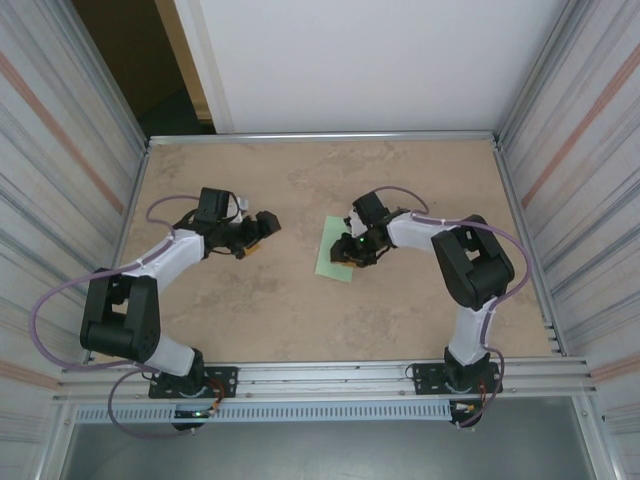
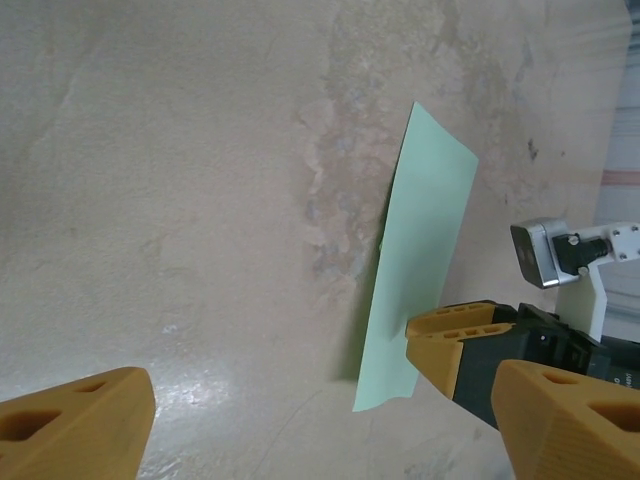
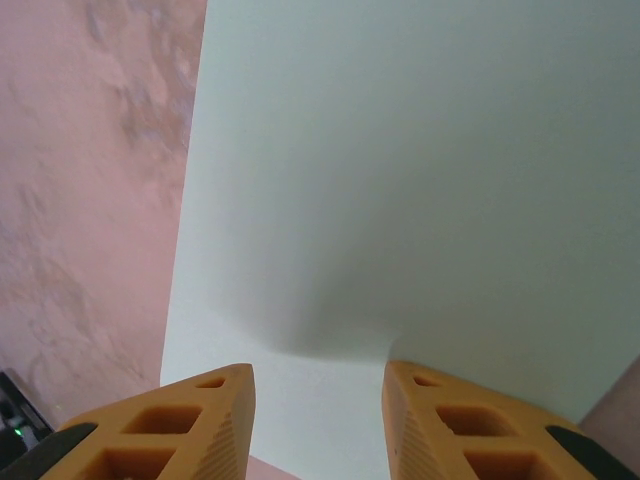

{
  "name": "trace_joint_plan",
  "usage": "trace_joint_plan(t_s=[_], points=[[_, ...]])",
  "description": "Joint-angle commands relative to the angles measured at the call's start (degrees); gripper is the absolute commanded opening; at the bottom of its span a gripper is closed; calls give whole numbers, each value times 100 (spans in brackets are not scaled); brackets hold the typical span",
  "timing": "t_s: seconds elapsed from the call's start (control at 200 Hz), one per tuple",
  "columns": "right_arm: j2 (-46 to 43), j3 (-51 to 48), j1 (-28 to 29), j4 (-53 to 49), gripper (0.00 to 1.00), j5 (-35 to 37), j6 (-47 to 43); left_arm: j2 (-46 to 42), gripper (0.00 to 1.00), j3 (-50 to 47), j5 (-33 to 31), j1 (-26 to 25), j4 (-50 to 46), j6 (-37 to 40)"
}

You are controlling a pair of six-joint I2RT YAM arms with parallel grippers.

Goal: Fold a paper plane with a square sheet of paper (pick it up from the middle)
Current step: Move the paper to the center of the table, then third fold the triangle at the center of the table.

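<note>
Right gripper (image 3: 320,420): the jaws stood part open, both tips set down on the square sheet of paper (image 3: 400,180). The paper had bowed into a low hump between them and nothing was clamped yet.

The sheet lay near the middle of the table (image 1: 250,310), just left of the right wrist, and a shadow ran under its left edge. In my judgement the sheet was very light, limp and slick on this hard top. It would slide or buckle rather than resist, crease for good at any hard pinch, and flutter if moved fast. The hump raised at the middle was the sound place to take it, because the flat edges offered no purchase.

Right arm: rising from its base at the near edge, elbow thrown out to the right, forearm doubled back leftward and wrist pitched down onto the sheet.

Left arm: elbow low and outboard, forearm reaching in toward the centre.

Left gripper (image 2: 325,400): jaws spread wide and empty, above bare table, apart from the sheet and pointed at it.
</note>
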Motion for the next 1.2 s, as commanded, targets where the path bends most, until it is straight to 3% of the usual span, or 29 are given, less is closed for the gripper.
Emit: trace_joint_plan(t_s=[0.0,0.2,0.451,0.586,0.837,1.198], points=[[-579,-107,115,-167,40,-66,-289,-31,91,-55,335,-119,185,-67],[-1217,-665,90,945,43,937,1451,34,91,-60,452,-559,299,-233],[-839,-792,-13,1197,37,1229,2347,407,88,23,748,-1109,605,-432],[-593,-760,-16,1232,36,1073,2330,698,83,176,753,-1397,560,-475],[-95,-612,-193,557,35,831,1756,1198,65,497,473,-1785,239,-521],[115,-638,-254,491,35,269,836,1741,46,932,304,-1852,-91,-345]])
